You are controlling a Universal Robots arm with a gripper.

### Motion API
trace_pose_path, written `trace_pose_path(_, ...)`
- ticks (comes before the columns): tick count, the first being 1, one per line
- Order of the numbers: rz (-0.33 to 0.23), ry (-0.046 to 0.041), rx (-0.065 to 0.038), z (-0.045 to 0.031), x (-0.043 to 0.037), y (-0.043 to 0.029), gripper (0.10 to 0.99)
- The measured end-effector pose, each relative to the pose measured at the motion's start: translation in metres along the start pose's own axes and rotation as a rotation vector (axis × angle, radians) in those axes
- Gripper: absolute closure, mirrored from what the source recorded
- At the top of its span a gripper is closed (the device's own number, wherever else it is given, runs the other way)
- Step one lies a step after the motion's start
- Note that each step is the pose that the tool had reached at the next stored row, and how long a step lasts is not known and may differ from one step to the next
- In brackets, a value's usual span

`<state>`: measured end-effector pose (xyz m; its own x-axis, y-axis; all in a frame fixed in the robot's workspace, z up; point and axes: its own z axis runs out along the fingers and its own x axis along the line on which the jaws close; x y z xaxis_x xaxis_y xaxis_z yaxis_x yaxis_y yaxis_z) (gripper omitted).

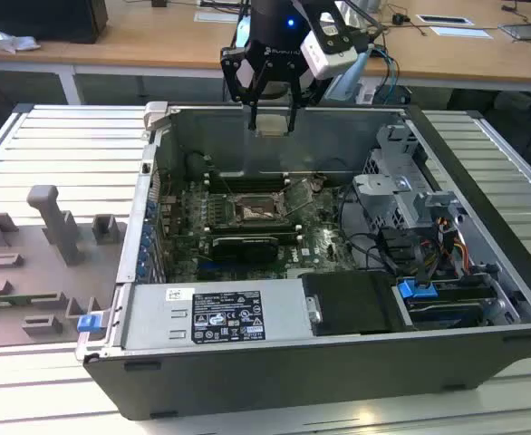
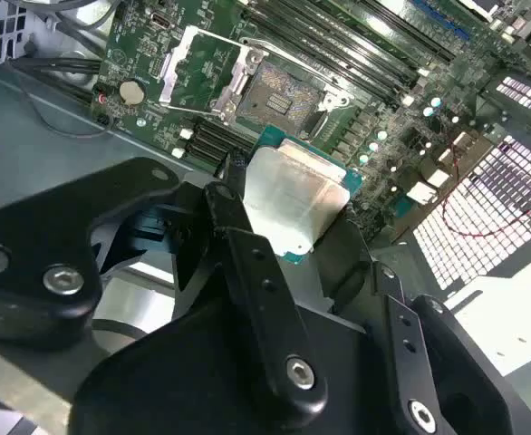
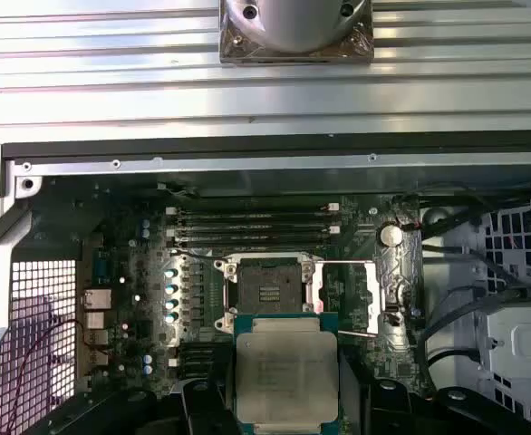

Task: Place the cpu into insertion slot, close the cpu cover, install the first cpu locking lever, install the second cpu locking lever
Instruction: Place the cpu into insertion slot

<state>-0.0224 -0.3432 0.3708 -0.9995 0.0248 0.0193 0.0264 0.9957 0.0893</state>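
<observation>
Hand (image 1: 270, 118) clenched on the cpu (image 3: 286, 367) by two opposite edges, metal top facing the wrist cameras, held up over the open computer case (image 1: 247, 385), apart from the bare insertion slot (image 3: 267, 292) on the motherboard (image 1: 324, 243), cpu cover (image 2: 168, 80) flipped open beside it.

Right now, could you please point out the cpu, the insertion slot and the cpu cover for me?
the cpu (image 3: 286, 376): first wrist view, middle of its silver top.
the insertion slot (image 3: 267, 292): first wrist view, its dark centre.
the cpu cover (image 3: 319, 288): first wrist view, the frame rail beside the slot.
</observation>
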Motion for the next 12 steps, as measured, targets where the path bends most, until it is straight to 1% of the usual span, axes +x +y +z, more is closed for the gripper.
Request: trace_pose_path(12,0.018,-0.0016,0.0,0.0001,0.0,0.0001,0.541)
